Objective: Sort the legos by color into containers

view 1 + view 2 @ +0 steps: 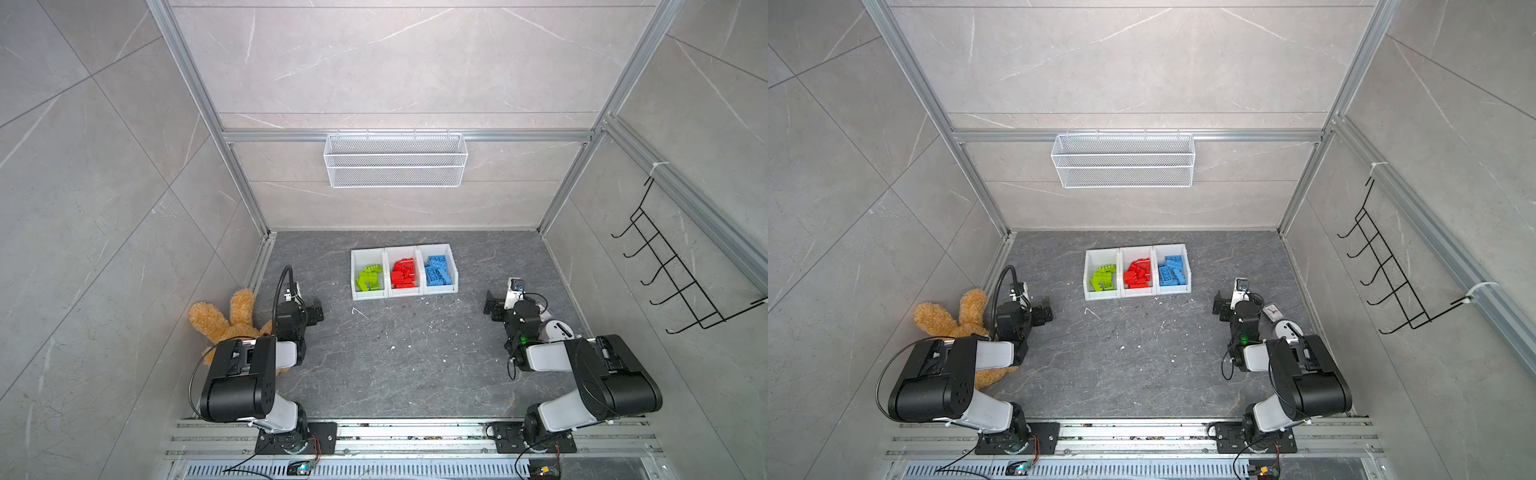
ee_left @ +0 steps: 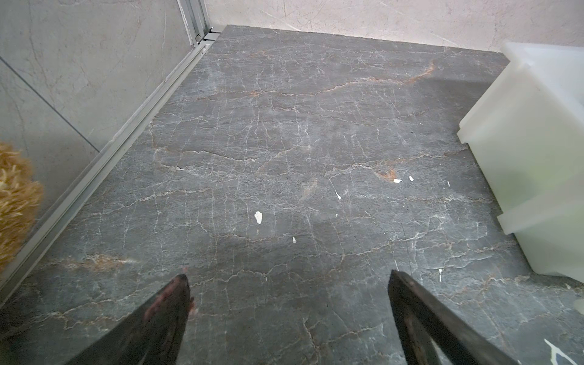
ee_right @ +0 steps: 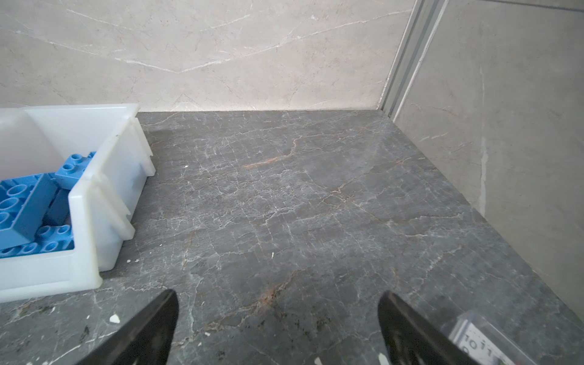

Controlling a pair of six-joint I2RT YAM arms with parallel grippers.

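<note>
Legos (image 1: 404,273) lie in loose heaps inside three white containers (image 1: 405,292) set side by side near the table's (image 1: 395,374) back edge: green legos (image 1: 368,277) left, red legos (image 1: 1137,273) middle, blue legos (image 3: 22,205) right. The left gripper (image 2: 288,275) and right gripper (image 3: 277,293) hang over bare table, fingers spread and empty.

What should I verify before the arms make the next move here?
1. Green legos only in the left bin: ok.
2. Red legos only in the middle bin: ok.
3. Blue legos only in the right bin: ok.
4. No lego seen loose on the table: ok.
5. Left hand open and empty: ok.
6. Right hand open and empty: ok.
</note>
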